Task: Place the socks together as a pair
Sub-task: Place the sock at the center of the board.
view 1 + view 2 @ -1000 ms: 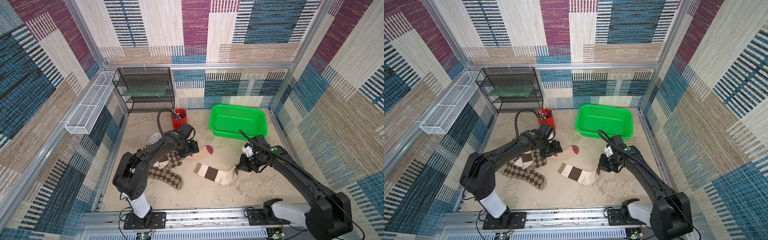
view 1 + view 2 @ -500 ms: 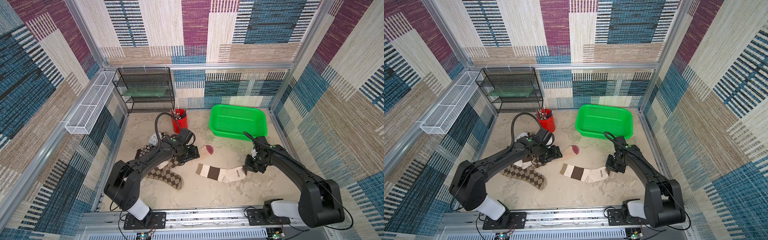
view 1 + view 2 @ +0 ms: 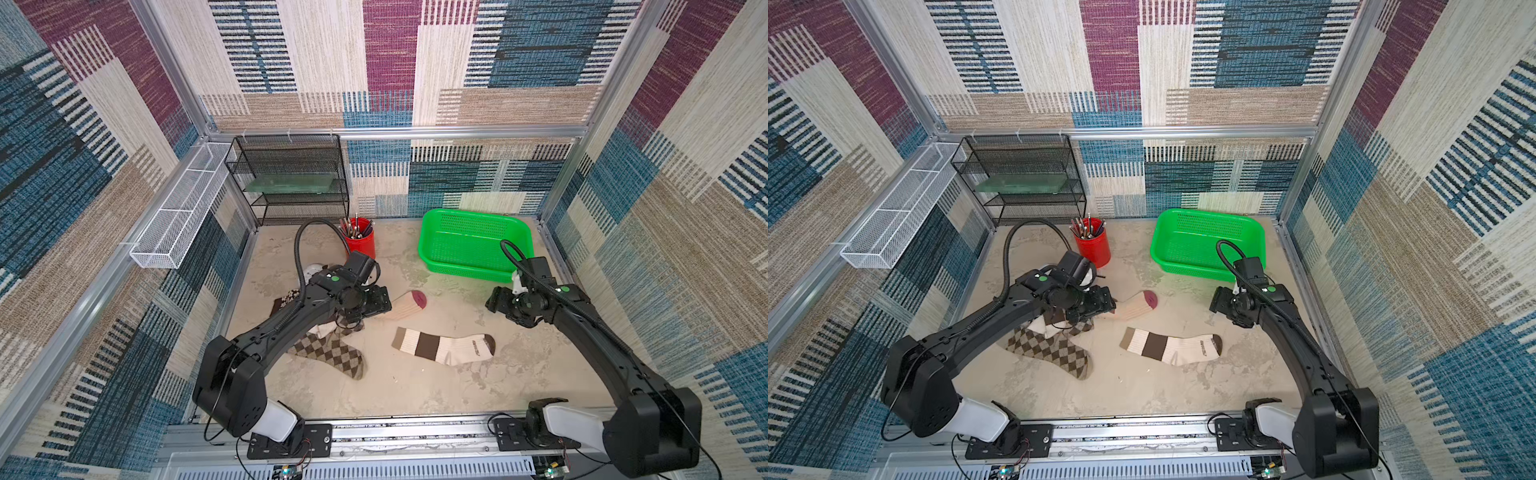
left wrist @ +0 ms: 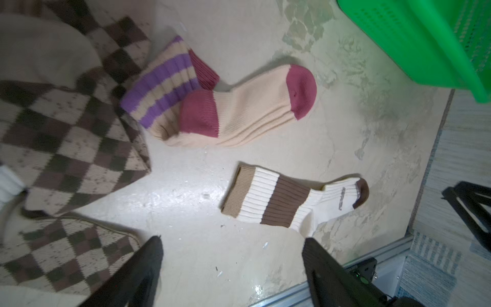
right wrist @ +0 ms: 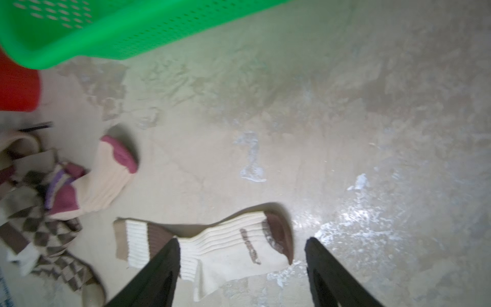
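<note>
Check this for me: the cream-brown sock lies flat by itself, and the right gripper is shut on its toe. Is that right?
Not fully. The right gripper is open and holds nothing; the right wrist view shows its jaws wide apart with nothing clamped between them. The cream-brown sock does lie flat by itself.

patchwork woven wall panels in blue, maroon and beige closed three sides, held in an aluminium frame. the floor was mottled beige. a black wire shelf rack stood left of centre against the back wall; a white mesh basket hung on the wall at the frame's left.
</note>
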